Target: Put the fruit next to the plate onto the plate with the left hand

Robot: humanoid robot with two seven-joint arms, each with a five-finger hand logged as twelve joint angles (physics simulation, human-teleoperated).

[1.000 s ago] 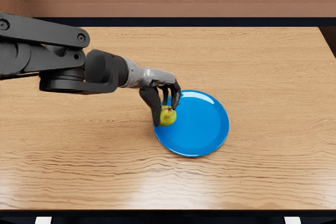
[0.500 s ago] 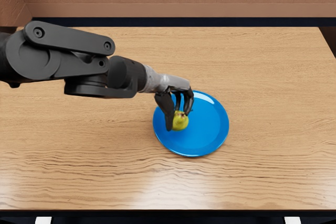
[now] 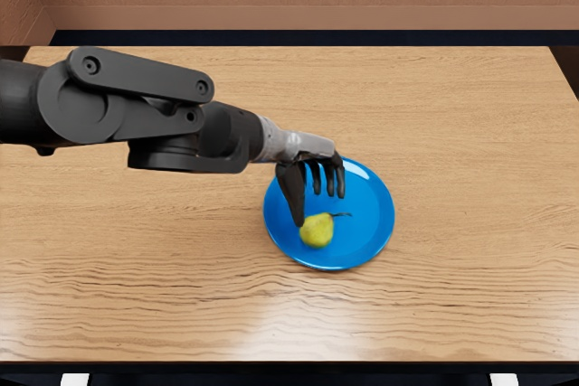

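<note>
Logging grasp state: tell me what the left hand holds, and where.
Nothing. The left hand hangs open over the pear, which lies on the blue plate.

We show a wooden tabletop (image 3: 452, 115) with pale brown, wavy grain, which fills most of the view from left to right. Directly on it we find a round blue plate (image 3: 366, 214), lying flat just right of the centre.
</note>
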